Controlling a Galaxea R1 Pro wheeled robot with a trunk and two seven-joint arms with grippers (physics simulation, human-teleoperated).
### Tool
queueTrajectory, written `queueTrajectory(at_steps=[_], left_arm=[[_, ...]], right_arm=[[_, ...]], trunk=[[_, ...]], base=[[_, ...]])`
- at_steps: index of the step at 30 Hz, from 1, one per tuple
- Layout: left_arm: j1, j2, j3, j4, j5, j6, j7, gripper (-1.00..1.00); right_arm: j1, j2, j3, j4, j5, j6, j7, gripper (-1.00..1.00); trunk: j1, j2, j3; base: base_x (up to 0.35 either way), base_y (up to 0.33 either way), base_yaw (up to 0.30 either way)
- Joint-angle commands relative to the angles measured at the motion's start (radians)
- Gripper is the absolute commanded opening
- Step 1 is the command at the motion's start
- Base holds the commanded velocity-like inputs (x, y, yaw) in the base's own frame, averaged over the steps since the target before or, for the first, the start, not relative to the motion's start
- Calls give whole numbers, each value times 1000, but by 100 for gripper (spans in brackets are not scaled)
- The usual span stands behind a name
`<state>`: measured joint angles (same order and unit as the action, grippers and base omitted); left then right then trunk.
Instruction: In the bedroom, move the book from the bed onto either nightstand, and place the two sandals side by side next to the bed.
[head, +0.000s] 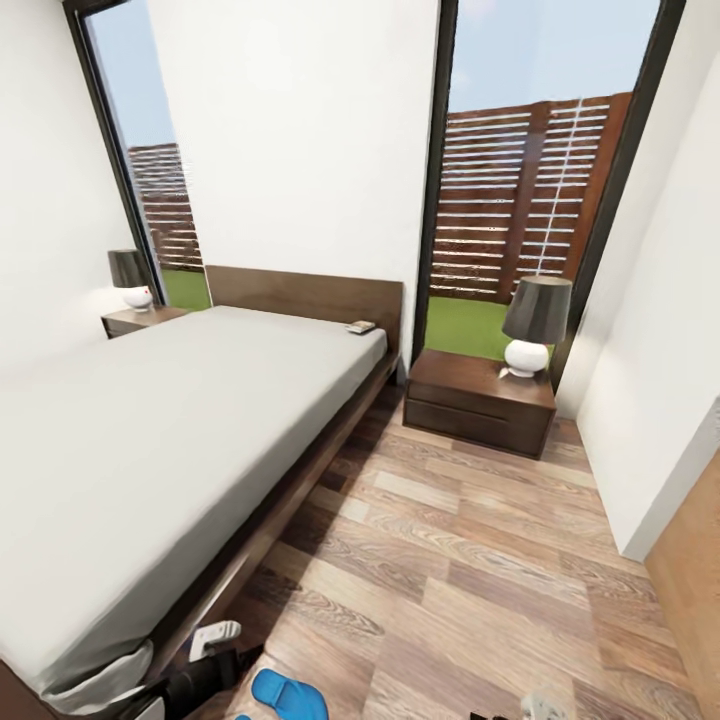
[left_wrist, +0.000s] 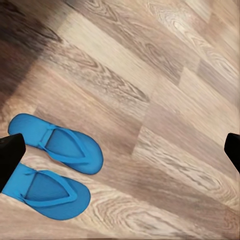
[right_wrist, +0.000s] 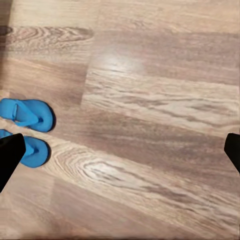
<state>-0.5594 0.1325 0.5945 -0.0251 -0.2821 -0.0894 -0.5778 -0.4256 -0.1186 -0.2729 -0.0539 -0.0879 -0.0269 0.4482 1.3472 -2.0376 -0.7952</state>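
Note:
The book (head: 360, 327) lies on the pale mattress of the bed (head: 180, 420), close to the headboard. Two dark nightstands flank the bed, one at the right (head: 478, 402) and one at the far left (head: 140, 319). The two blue sandals (left_wrist: 61, 144) (left_wrist: 46, 191) lie side by side on the wood floor; one sandal (head: 289, 695) shows by the bed's foot corner. My left gripper (left_wrist: 121, 154) hangs open above the floor beside them, holding nothing. My right gripper (right_wrist: 121, 154) is open too, with the sandals (right_wrist: 27, 114) (right_wrist: 33, 150) off to one side.
A dark-shaded lamp with a white base (head: 533, 326) takes up the right part of the right nightstand's top. A similar lamp (head: 131, 279) stands on the left one. Open plank floor (head: 480, 560) runs between the bed and the white wall (head: 660, 400) at right.

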Motion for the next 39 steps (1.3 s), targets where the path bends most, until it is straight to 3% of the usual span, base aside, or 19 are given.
queueTrajectory(at_steps=[1, 8, 39], left_arm=[[-1, -1, 7, 1, -15, -7, -1, 100], [-1, -3, 5, 2, -24, -7, 2, 100], [-1, -8, 4, 2, -25, -7, 4, 100]], right_arm=[[-1, 5, 1, 2, -8, -2, -15, 100], [-1, 10, -2, 2, -12, -2, -65, 100], [-1, 2, -2, -3, -12, -3, -66, 100]], trunk=[[0, 0, -1], [0, 0, -5], [0, 0, -29]], base=[[0, 0, -93], [0, 0, -124], [0, 0, -225]])
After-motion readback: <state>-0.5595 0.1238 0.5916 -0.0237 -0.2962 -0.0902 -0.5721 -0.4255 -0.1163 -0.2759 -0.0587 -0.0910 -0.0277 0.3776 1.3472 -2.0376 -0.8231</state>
